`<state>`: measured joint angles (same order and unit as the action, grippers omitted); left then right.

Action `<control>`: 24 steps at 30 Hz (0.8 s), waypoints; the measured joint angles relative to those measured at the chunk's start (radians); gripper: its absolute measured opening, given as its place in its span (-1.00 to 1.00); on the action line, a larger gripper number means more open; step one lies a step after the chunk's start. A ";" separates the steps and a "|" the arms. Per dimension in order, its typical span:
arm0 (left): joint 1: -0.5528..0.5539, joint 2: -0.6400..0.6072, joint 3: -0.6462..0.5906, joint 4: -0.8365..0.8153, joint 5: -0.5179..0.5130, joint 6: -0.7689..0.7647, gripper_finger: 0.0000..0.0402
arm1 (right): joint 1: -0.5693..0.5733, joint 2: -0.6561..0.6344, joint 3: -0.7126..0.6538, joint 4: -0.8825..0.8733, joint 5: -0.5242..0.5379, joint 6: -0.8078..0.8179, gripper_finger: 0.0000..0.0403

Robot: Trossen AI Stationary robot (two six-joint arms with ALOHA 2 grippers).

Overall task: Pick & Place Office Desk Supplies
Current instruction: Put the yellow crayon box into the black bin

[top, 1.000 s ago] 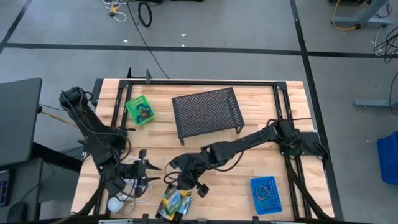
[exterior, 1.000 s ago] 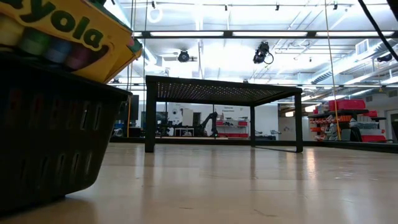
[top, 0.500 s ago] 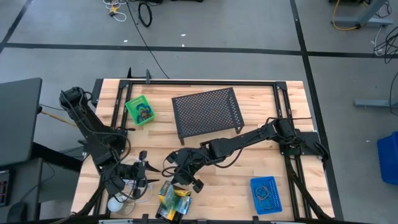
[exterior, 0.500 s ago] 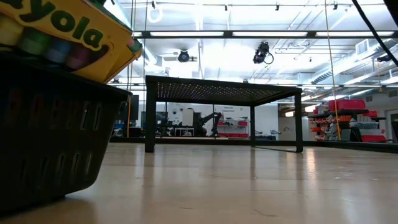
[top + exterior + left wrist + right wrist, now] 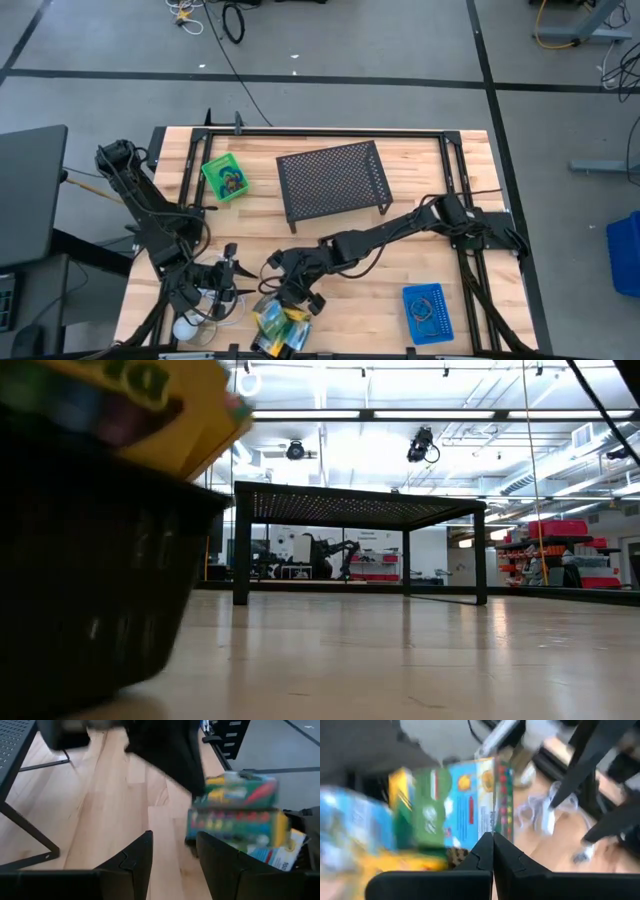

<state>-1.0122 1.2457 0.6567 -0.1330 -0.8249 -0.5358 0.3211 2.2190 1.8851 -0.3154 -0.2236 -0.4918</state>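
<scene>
The right hand (image 5: 292, 298) is reached across the wooden desk (image 5: 420, 255) to its front edge, just beside the black tray (image 5: 268, 335) that stands there. Its two fingers (image 5: 492, 851) are pressed together with nothing seen between them. In the right wrist view the closed tips are aimed at a green-blue packet (image 5: 462, 805) lying among other packets in the tray.

The crayon box (image 5: 150, 410), yellow with coloured print, is seen sticking out over the rim of the black tray in the low view. In the left wrist view a green packet (image 5: 235, 815) is seen in front of the left hand's fingers, with the dark bulk of the right arm just beside it.

The left hand (image 5: 228, 276) is held near the front left corner of the desk, close to the black tray. Its fingers (image 5: 132, 860) are spread part way and nothing is pinched between them.

A green tray (image 5: 225, 177) with small loops in it is placed toward the back left of the desk. A blue tray (image 5: 428, 312) is placed at the front right, well apart from both hands. A black mesh stand (image 5: 333, 178) is set in the middle of the desk.
</scene>
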 joint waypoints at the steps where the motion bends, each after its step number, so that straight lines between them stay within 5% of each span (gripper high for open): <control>1: 0.001 0.000 0.000 -0.003 0.000 0.001 -0.19 | 0.001 0.004 -0.001 -0.011 0.016 -0.008 -1.00; 24: 0.046 0.000 0.000 -0.068 0.013 -0.002 -0.19 | 0.042 -0.009 -0.001 -0.077 0.054 -0.047 -1.00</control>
<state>-0.9664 1.2457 0.6567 -0.2012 -0.8122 -0.5380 0.3632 2.2105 1.8839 -0.3929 -0.1696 -0.5383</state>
